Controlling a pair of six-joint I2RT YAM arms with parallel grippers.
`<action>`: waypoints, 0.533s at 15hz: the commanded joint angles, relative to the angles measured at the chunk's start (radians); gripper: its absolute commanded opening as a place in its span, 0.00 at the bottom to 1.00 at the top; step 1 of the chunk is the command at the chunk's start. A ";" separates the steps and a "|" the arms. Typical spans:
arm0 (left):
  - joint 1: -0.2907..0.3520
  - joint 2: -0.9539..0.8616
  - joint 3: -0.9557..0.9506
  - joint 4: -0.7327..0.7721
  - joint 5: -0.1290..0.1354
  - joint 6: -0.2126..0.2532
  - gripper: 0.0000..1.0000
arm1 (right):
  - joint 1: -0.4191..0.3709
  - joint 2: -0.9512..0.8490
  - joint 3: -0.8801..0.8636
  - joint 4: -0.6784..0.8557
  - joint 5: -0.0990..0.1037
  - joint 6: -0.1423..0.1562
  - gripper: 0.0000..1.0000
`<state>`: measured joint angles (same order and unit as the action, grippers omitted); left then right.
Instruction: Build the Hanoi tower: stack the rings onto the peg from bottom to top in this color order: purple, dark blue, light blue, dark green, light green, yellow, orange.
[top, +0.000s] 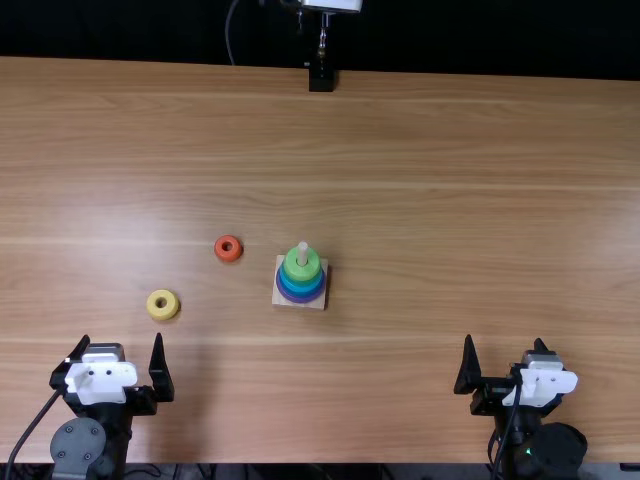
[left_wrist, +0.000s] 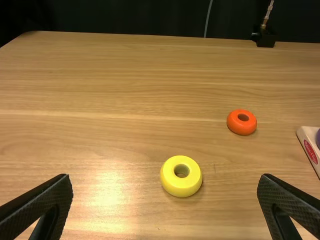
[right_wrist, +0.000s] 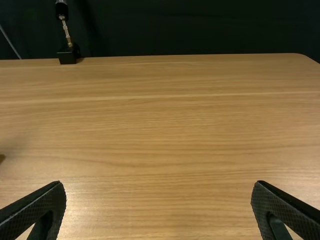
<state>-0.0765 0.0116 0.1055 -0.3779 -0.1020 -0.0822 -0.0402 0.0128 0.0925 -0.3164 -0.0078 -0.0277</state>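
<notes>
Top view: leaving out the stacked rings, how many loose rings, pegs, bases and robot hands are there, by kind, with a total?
Loose rings: 2 (yellow ring, orange ring)
Pegs: 1 (bare tip of the peg visible)
Bases: 1 (pale base)
Hands: 2 (left hand, right hand)
Total: 6

Green, blue and purple rings (top: 300, 288) sit stacked on the peg (top: 303, 253); yellow (top: 163, 305) and orange rings (top: 228, 248) lie flat, apart.

Glossy yellow ring (left_wrist: 170, 185); smooth wood table (left_wrist: 125, 85)
</notes>
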 joint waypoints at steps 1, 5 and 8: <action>0.011 -0.012 -0.105 -0.079 -0.005 0.001 1.00 | -0.009 -0.013 -0.077 -0.073 0.002 -0.002 1.00; 0.001 -0.012 0.019 -0.057 -0.005 0.003 1.00 | -0.009 -0.013 -0.077 -0.073 0.002 -0.002 1.00; 0.000 0.056 0.166 -0.106 -0.012 -0.004 1.00 | -0.009 -0.013 -0.077 -0.073 0.002 -0.002 1.00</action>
<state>-0.0776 0.0612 0.2195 -0.5018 -0.1055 -0.0830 -0.0402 0.0128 0.0925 -0.3164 -0.0078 -0.0280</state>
